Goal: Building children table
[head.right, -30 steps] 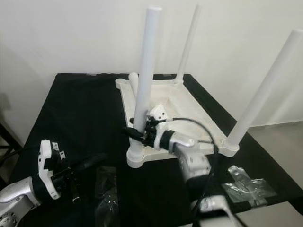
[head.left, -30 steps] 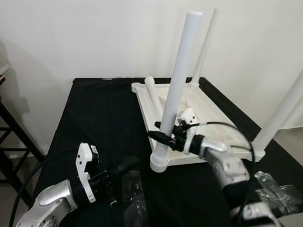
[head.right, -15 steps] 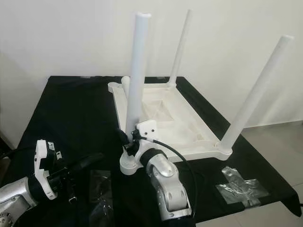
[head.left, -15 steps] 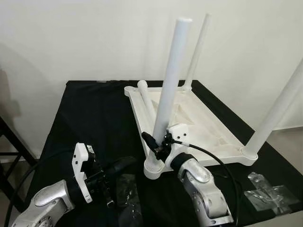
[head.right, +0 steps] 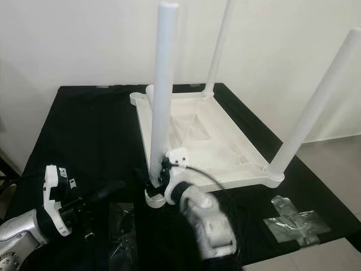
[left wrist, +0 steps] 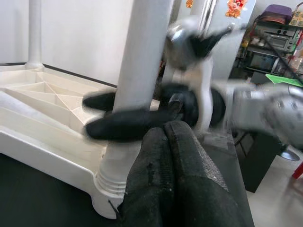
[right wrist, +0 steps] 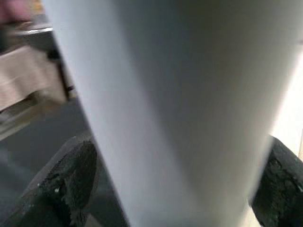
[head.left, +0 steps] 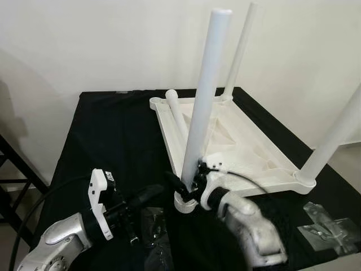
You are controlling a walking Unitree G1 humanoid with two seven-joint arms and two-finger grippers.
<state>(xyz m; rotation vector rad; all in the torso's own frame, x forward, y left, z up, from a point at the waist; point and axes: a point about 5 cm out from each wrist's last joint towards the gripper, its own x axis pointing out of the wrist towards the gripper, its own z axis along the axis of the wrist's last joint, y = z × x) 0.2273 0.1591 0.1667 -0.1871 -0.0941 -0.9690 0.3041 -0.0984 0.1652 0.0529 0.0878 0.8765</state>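
With the right pincer [head.left: 189, 189] clamped low on the near-left leg [head.left: 203, 107] of the upturned table [head.left: 237, 141] on the black bench [head.left: 113, 130], and the left pincer [head.left: 148, 196] pressed closed nearby, the leg could be tilted or cross-threaded by uneven twisting.

We see a black-draped table [head.left: 113, 135], an upturned white children's tabletop [head.left: 237, 141] lying on it toward 1 o'clock, clear plastic bags [head.left: 152, 226] at 6 o'clock, another crumpled clear bag [head.left: 330, 228] at 4 o'clock

table top [head.left: 242, 141] white | legs [head.left: 204, 96] white | cloth [head.left: 113, 141] black
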